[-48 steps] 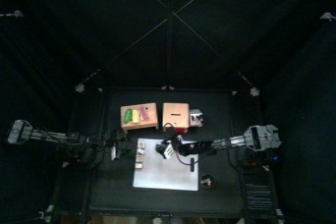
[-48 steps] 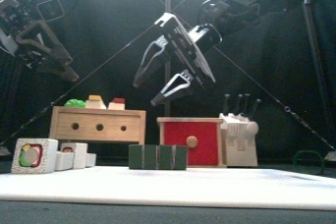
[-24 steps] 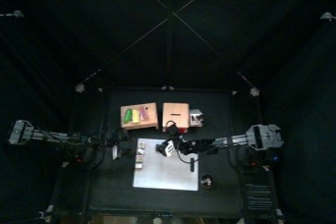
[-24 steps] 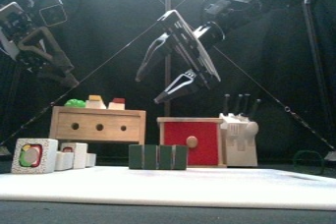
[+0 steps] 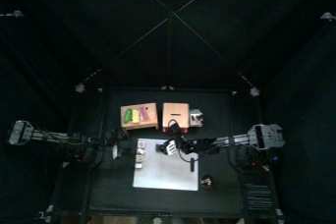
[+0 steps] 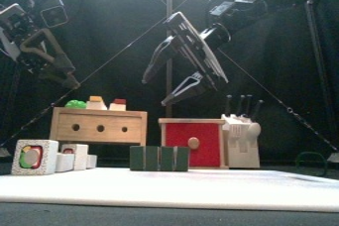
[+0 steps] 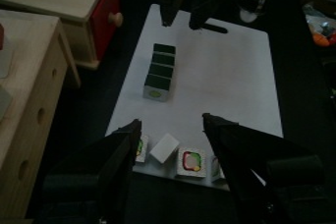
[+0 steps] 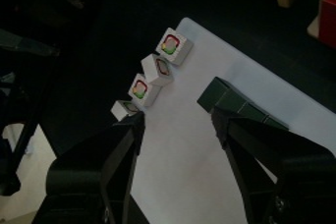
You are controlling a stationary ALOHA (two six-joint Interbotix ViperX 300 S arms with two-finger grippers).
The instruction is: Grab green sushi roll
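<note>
Two open grippers, green sushi roll untouched on the mat.
Nearest, the white mat (image 6: 265, 185) carries small white sushi pieces (image 6: 40, 158) at its left and the green sushi roll (image 6: 159, 158), a short dark-green row, at mid-mat. Behind stand a wooden box (image 6: 99, 126), a red box (image 6: 192, 143) and a knife block (image 6: 241, 139). Above hangs the right gripper (image 6: 162, 83), jaws spread wide and empty; the left gripper (image 7: 171, 122), raised at the left, is likewise parted and empty.

Black curtains (image 5: 79, 31) all round; small black table (image 5: 112, 184).

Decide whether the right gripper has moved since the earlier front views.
Yes. The right gripper has drifted rightward, still over the white mat.
</note>
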